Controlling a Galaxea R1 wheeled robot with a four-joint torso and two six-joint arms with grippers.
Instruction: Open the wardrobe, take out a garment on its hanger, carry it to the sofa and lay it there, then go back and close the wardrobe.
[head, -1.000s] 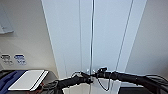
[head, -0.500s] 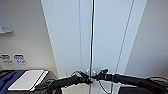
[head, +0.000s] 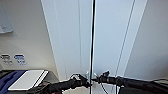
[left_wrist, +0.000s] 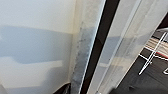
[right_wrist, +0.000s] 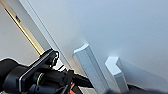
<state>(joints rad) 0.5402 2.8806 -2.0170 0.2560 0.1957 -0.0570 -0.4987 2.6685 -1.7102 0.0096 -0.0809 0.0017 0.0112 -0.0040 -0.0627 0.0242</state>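
Observation:
The white wardrobe (head: 112, 37) stands right before me, a thin dark gap (head: 92, 37) running between its two doors. Low on the doors sit the two small white handles (head: 87, 74) (head: 95, 75). My left gripper (head: 86, 81) is at the left handle and my right gripper (head: 98, 79) at the right one. The right wrist view looks along the door at both handles (right_wrist: 87, 65) (right_wrist: 116, 70), with my left arm (right_wrist: 37, 75) beside them. In the left wrist view the door edge (left_wrist: 85, 50) runs beside the dark gap (left_wrist: 100, 50). Garment and hanger are hidden.
Left of the wardrobe a white-topped table stands by a dark sofa with blue cloth (head: 7, 80). Wall sockets (head: 18, 58) are above it. A thin white frame (left_wrist: 152, 55) stands on the dark floor beside the wardrobe.

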